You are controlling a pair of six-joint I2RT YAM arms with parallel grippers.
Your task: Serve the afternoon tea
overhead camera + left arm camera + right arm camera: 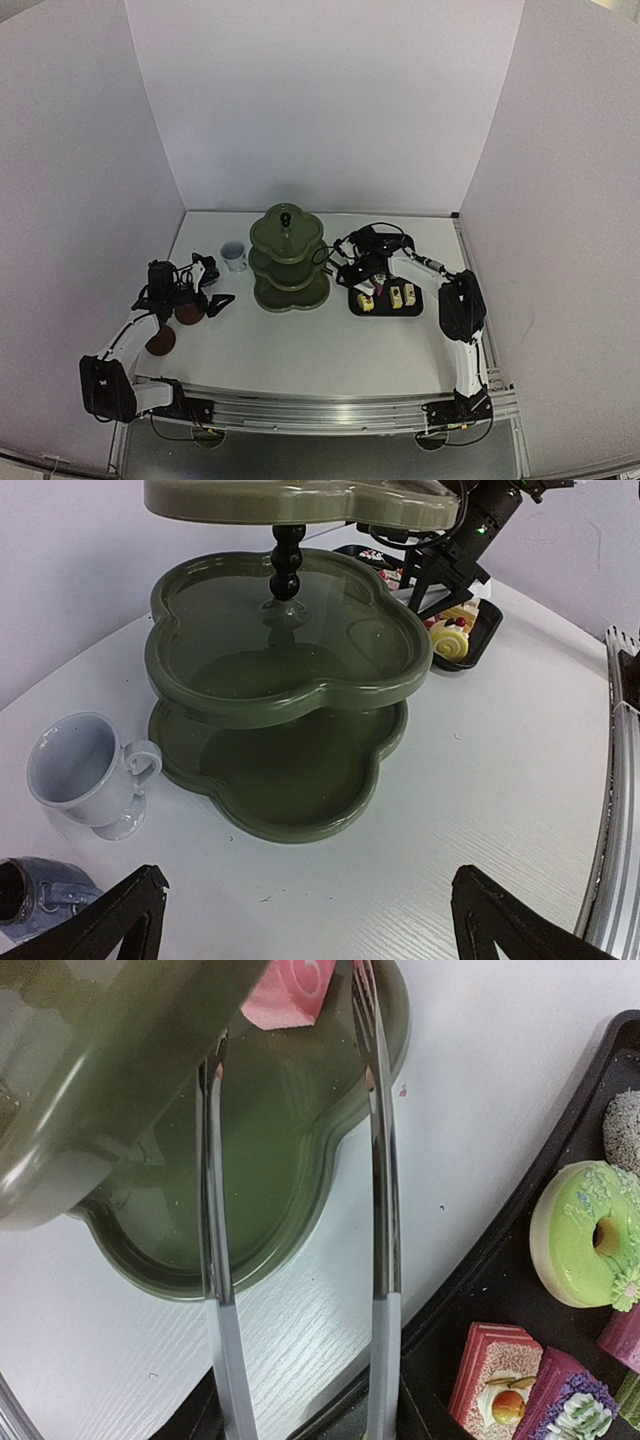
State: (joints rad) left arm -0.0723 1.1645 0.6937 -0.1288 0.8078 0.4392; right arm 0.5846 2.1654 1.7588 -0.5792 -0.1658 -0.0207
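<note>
As seen from above, stand: the dark green three-tier scalloped stand is set at the middle of the table; a black beaded post is seen between its tiers.
Cups: two are counted. The white cup, footed and with a handle, is placed at the stand's 9 o'clock. In the left wrist view the small blue cup is found at the white cup's 7 o'clock.
Coasters: two round brown coasters are laid at the stand's 8 o'clock, beside the left arm.
Tray: the black tray is set at the stand's 3 o'clock. Five cakes are made out on it in the right wrist view, among them a green doughnut.
Pink cake: one pink cake is seen at the tongs' tips, over a green tier; whether it rests there cannot be told.
Left gripper: the left gripper is spread wide apart, facing the stand.
Right gripper: the right gripper is closed around the metal tongs, whose two arms are held apart.
</note>
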